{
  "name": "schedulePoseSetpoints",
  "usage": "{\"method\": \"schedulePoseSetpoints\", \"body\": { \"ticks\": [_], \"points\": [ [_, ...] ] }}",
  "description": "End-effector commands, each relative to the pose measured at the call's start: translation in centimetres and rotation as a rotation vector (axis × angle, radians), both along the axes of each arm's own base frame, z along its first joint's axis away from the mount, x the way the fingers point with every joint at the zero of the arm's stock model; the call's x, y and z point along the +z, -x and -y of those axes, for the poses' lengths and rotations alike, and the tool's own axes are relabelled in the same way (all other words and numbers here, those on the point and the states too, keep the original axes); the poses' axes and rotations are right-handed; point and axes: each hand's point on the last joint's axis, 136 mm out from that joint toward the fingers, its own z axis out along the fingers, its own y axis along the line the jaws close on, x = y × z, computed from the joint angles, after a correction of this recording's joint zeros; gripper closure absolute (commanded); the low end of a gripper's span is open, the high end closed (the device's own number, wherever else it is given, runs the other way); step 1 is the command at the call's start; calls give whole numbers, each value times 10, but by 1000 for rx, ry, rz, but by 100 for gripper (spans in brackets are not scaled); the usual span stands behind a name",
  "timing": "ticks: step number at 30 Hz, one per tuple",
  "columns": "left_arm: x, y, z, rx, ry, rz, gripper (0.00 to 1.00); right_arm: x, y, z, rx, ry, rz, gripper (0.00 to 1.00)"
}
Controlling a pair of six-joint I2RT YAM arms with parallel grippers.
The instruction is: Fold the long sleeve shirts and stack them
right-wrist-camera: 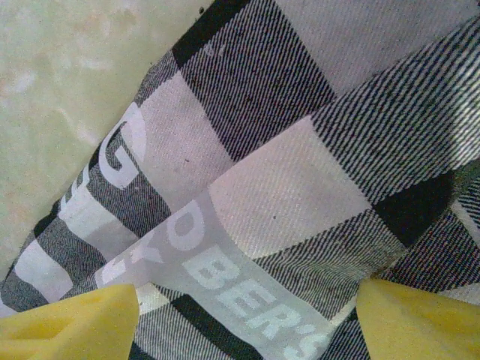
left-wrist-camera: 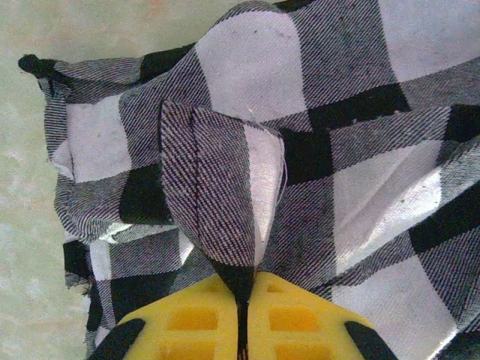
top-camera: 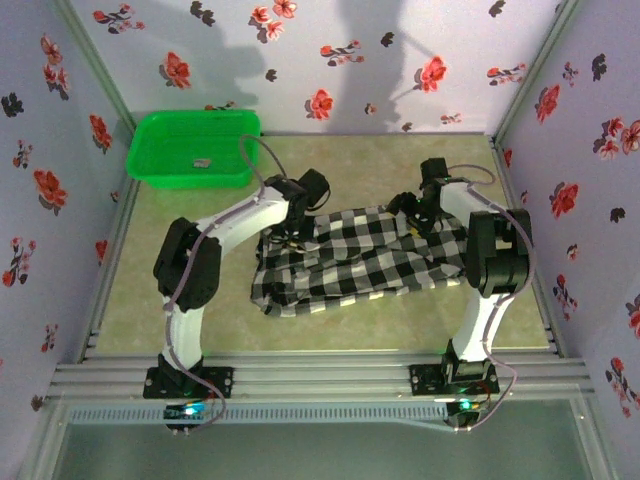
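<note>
The black-and-white checked long sleeve shirt (top-camera: 360, 262) lies crumpled across the middle of the table. At its upper left edge, my left gripper (top-camera: 290, 238) is shut on the cloth. In the left wrist view a raised fold (left-wrist-camera: 225, 195) of the shirt (left-wrist-camera: 360, 150) runs down into the closed yellow fingers (left-wrist-camera: 300, 322) of that gripper (left-wrist-camera: 244, 300). My right gripper (top-camera: 415, 225) is over the shirt's upper right part. It (right-wrist-camera: 247, 315) stands open, its yellow fingers (right-wrist-camera: 75, 326) apart on either side of a band with white lettering (right-wrist-camera: 225, 277) on the shirt (right-wrist-camera: 300, 187).
A green plastic basket (top-camera: 195, 150) stands at the back left corner of the table (top-camera: 330, 330). Flowered walls close the space on three sides. Bare tabletop runs in front of the shirt and to its left (left-wrist-camera: 22, 225).
</note>
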Motion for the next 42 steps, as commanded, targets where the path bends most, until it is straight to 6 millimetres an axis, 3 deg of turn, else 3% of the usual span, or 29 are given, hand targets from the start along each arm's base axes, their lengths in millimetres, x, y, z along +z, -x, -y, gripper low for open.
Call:
{"method": "schedulePoseSetpoints", "body": {
  "ticks": [1, 5, 7, 10, 14, 17, 22, 25, 29, 31, 35, 39, 42],
  "points": [
    [-5, -1, -8, 27, -58, 32, 87, -6, 3, -6, 26, -13, -15, 22],
    [-2, -2, -20, 65, -109, 60, 54, -8, 5, -9, 38, -21, -27, 22],
    [18, -7, -30, 94, -135, 117, 41, -6, 5, -9, 45, -19, -26, 22],
    [51, -12, -40, 123, -111, 184, 32, -1, 8, -9, 62, -11, -22, 21],
    [78, -9, -41, 111, -71, 205, 28, 12, 11, -5, 80, 7, -11, 20],
    [83, -1, -27, 76, 12, 178, 27, 26, 12, 0, 86, 34, 7, 19],
    [86, -2, 38, -111, 275, 146, 28, 50, 19, 13, 49, 108, 22, 21],
    [79, -6, 69, -224, 363, 112, 38, 52, 27, 10, 0, 97, 14, 32],
    [49, -19, 79, -269, 363, 94, 58, 43, 41, 2, -43, 130, 9, 54],
    [26, -28, 72, -243, 344, 64, 65, 34, 50, -3, -72, 137, 3, 63],
    [-9, -40, 55, -213, 309, 27, 67, 18, 69, -4, -103, 183, -24, 65],
    [-42, -40, 36, -189, 249, -30, 67, 4, 82, 9, -135, 247, -47, 66],
    [-56, -31, 25, -176, 216, -60, 67, -7, 89, 17, -143, 288, -74, 66]
  ]
}}
